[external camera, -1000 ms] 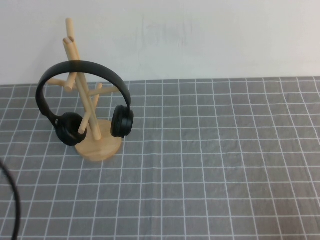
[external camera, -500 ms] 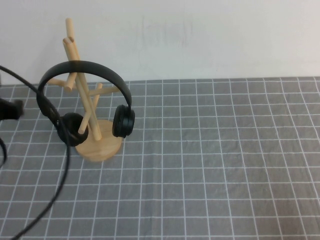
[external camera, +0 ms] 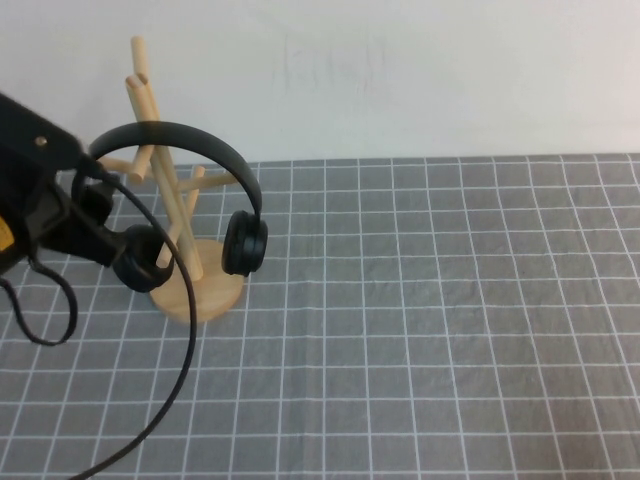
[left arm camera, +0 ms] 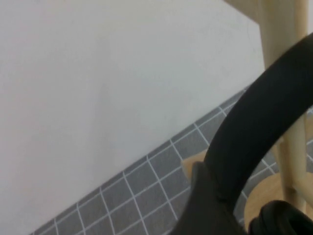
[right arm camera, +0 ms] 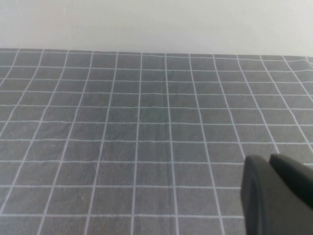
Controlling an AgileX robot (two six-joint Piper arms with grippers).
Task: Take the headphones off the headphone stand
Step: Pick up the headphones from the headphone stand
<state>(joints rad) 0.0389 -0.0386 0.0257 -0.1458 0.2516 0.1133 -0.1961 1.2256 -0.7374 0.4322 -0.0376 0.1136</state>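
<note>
Black headphones (external camera: pixel 190 170) hang on a wooden stand (external camera: pixel 190 280) at the table's (external camera: pixel 450 330) far left; the left gripper (external camera: pixel 95 215) sits against their left ear cup, finger spread impossible to tell; the right gripper (right arm camera: pixel 274 196) hovers over bare grid cloth, fingers closed.

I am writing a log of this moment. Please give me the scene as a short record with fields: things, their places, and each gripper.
headphones: hanging on the stand, headband over a peg, both cups beside the trunk
stand: upright on the grid cloth, left part of the table
left gripper: at the headphones' left side, near the left cup; finger spread can't be told
right gripper: out of the high view, over bare cloth, away from the stand
task state: headphones not yet removed
</note>
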